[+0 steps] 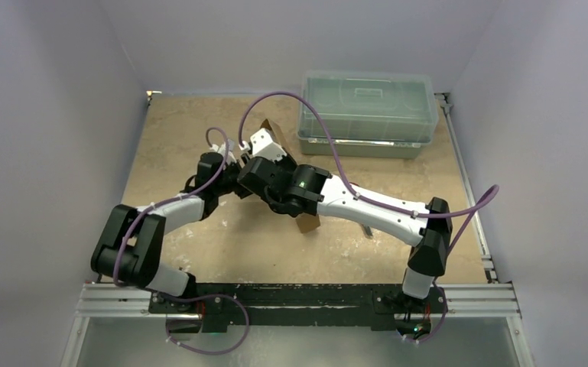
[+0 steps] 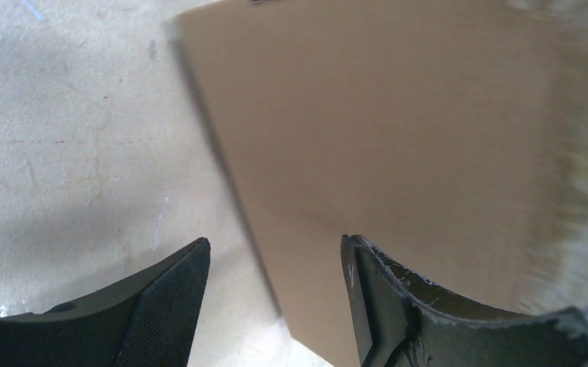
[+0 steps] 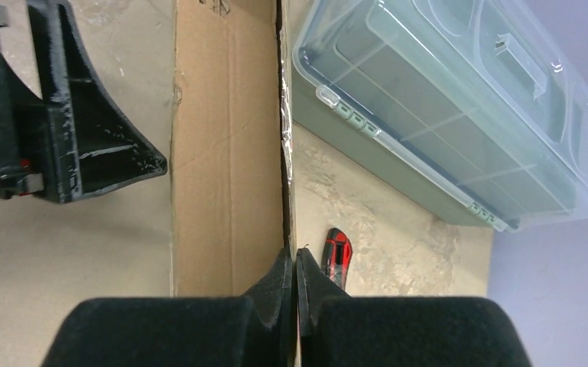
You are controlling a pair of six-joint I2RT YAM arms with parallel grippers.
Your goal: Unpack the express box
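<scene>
The express box is brown cardboard, mostly hidden under both wrists in the top view, with one corner [image 1: 308, 223] showing below the right arm. My right gripper [image 3: 294, 264] is shut on the thin edge of an upright cardboard flap [image 3: 225, 153]. My left gripper [image 2: 275, 264] is open. Its right finger [image 2: 375, 298] lies over a flat brown panel [image 2: 397, 145] of the box and its left finger [image 2: 168, 298] over bare table, so the panel's edge runs between them. In the top view the left gripper [image 1: 233, 158] sits just left of the right one.
A translucent grey-green lidded plastic bin [image 1: 367, 115] stands at the back right, close beside the flap in the right wrist view [image 3: 459, 115]. A red and black utility knife [image 3: 338, 256] lies on the table between the box and the bin. White walls enclose the table.
</scene>
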